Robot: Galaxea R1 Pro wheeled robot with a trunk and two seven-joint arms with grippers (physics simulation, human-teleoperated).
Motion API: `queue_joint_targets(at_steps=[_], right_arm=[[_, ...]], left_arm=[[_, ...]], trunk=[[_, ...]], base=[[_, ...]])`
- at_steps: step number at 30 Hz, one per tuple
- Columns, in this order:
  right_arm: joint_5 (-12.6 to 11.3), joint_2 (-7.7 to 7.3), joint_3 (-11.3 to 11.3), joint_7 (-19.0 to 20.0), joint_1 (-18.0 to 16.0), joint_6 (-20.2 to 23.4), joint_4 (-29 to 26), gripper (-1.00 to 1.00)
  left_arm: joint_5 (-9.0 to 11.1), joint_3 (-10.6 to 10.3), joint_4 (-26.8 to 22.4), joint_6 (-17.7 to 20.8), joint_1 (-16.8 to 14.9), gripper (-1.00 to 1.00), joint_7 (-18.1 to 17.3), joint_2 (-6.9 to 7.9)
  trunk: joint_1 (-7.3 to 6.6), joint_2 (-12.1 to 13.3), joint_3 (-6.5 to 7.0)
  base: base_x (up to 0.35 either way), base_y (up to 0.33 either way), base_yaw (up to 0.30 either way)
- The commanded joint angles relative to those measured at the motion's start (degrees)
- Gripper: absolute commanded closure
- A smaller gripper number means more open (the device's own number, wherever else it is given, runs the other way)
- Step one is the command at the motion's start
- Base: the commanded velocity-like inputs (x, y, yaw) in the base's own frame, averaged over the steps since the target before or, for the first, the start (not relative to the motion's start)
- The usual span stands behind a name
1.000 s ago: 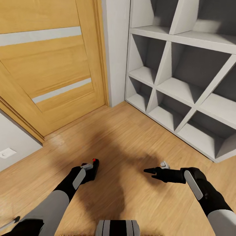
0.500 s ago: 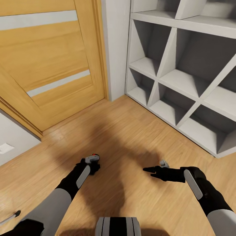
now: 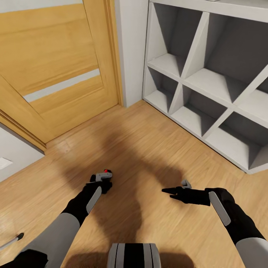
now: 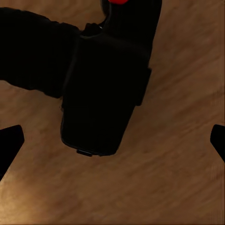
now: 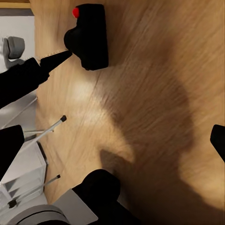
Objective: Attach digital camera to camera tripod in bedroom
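- The digital camera, a small black boxy body with a hump and a red dot on top, sits at the tip of the left arm above the plank floor; in the left wrist view its matte black body blocks the middle, and its outline merges with a dark mass beside it.
- The wood-grain plank floor is warm tan, with soft dark shadows across it.
- The white shelving unit with slanted dividers has grey recesses and is cut off at the view's top and right.
- The honey-coloured wooden door with pale stripes is cut off at the top.
- The left gripper is open, its fingers spread on either side of the camera.
- The right gripper, black and pointed, holds nothing; its finger tips sit spread at the edges of the right wrist view.
- Thin silver legs with black feet are partly hidden.
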Motion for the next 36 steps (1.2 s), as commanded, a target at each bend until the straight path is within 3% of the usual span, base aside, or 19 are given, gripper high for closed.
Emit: queue_joint_targets(at_steps=[1,17,20,25,28,31,36], right_arm=[[0.12,-0.04,0.05,0.28,-0.03,0.17,-0.03,-1.00],[0.06,-0.08,0.05,0.57,-0.03,0.17,-0.19,-1.00],[-0.21,-0.14,0.24,4.18,-0.03,0.17,-1.34,-1.00],[-0.01,-0.62,0.47,16.84,-0.03,0.17,-2.08,-1.00],[0.26,-2.09,0.56,24.85,-0.03,0.17,-1.97,-1.00],[0.60,-3.40,0.65,29.06,-0.03,0.17,-1.91,-1.00],[0.95,-4.62,0.77,32.45,-0.03,0.17,-1.79,-1.00]], left_arm=[[0.30,-0.24,-0.03,0.17,-0.02,-1.00,0.52,0.05],[-3.48,-0.32,0.89,0.12,-0.02,-1.00,0.55,0.10],[-4.10,-0.33,0.90,0.07,-0.02,-1.00,0.58,0.06],[-4.28,-0.33,0.74,0.02,-0.02,-1.00,0.55,0.02],[-4.31,-0.33,0.71,-0.81,-0.02,-1.00,0.53,0.02],[-4.27,-0.33,0.74,-2.39,-0.02,-1.00,0.61,0.02],[-4.25,-0.33,0.84,-4.84,-0.02,-1.00,0.61,-0.02]], trunk=[[0.01,-0.03,-0.27],[0.42,-0.25,-3.81],[0.50,-0.29,-4.47],[0.63,-0.35,-5.58],[0.71,-0.39,-6.25],[0.79,-0.43,-6.91],[0.91,-0.50,-8.02]], base=[[0.000,0.000,0.000],[0.000,0.000,0.000],[0.000,0.000,0.000],[0.000,0.000,0.000],[0.000,0.000,0.000],[0.000,0.000,0.000],[0.000,0.000,0.000]])
